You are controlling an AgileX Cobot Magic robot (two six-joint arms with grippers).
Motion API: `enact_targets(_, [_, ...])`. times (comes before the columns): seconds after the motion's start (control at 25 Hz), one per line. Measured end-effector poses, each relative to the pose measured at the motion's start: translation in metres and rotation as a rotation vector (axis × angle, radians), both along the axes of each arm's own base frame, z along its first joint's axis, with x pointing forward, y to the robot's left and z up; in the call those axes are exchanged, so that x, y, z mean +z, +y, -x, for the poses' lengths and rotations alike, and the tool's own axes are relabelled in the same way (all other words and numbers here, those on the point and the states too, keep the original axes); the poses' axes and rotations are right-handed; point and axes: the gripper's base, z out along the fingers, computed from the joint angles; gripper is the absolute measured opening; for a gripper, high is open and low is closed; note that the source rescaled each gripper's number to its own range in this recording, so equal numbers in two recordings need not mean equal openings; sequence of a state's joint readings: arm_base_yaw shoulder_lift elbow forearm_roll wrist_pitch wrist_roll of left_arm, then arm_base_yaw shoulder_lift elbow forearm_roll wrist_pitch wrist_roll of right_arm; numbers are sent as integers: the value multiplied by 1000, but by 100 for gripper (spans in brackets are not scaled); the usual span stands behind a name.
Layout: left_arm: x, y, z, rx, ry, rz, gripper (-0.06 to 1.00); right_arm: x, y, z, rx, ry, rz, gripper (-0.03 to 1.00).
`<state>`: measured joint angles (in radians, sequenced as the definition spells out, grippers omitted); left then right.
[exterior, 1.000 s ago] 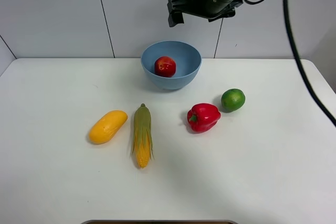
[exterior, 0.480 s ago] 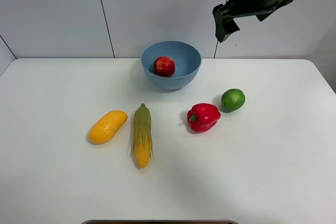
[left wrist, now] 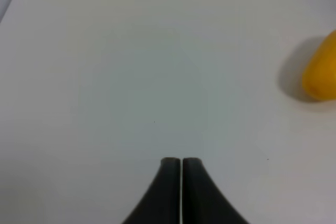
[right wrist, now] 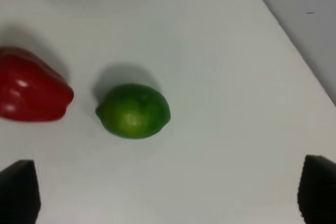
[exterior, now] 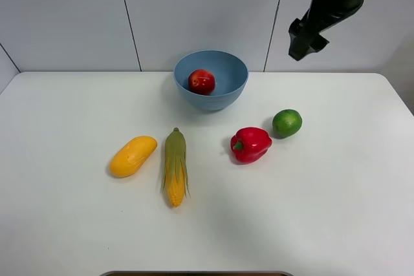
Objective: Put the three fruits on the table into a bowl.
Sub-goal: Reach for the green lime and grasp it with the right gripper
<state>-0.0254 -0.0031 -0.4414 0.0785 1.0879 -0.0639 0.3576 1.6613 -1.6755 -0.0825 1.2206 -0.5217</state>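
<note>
White table [exterior: 323,218] fills most of the exterior high view, with grey wall [exterior: 65,17] panels behind it. Light-blue bowl [exterior: 223,98] sits upright at upper centre, near the table's far edge. Right gripper [exterior: 304,42] hangs in the air at upper right of the frame in front of the wall, above and right of the bowl and well apart from everything on the table. Its jaws are spread wide and nothing is gripped. The right wrist view shows the two dark tips far apart, with bare table, the lime and part of the pepper below. Corn cob [exterior: 175,167] lies left of centre, lengthwise toward the camera, green husk end pointing at the bowl. Yellow-orange mango [exterior: 132,156] lies on the table just left of the corn, not touching it. Red bell pepper [exterior: 250,144] is right of centre on the table. Green lime [exterior: 287,123] sits near the pepper on its upper right, with a small gap between them. Red fruit [exterior: 202,82] is inside the bowl, toward its left side. Left gripper [left wrist: 181,163] shows only in the left wrist view, fingers pressed together, nothing between them, over bare table with the mango's edge nearby.
</note>
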Motion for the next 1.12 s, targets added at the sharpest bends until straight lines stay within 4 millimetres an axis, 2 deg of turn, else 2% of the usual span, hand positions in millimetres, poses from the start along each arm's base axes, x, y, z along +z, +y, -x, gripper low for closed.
enact_targets(0.24, [0, 0, 0, 0, 0, 0, 0, -55, -29, 5, 190, 183, 117, 99])
enact_targets(0.36, [0, 0, 0, 0, 0, 0, 0, -71, -45, 6, 236, 228, 226, 99])
enact_targets(0.44, [0, 0, 0, 0, 0, 0, 0, -74, -49, 3, 266, 208, 257, 99])
enact_targets(0.6, [0, 0, 0, 0, 0, 0, 0, -75, -46, -9, 366, 90, 294, 99])
enact_targets(0.68, [0, 0, 0, 0, 0, 0, 0, -84, -44, -18, 416, 72, 313, 99])
enact_targets(0.96, [0, 0, 0, 0, 0, 0, 0, -143, -35, -45, 561, 145, 331, 99])
enact_targets(1.12, [0, 0, 0, 0, 0, 0, 0, -169, -30, -53, 614, 180, 311, 99])
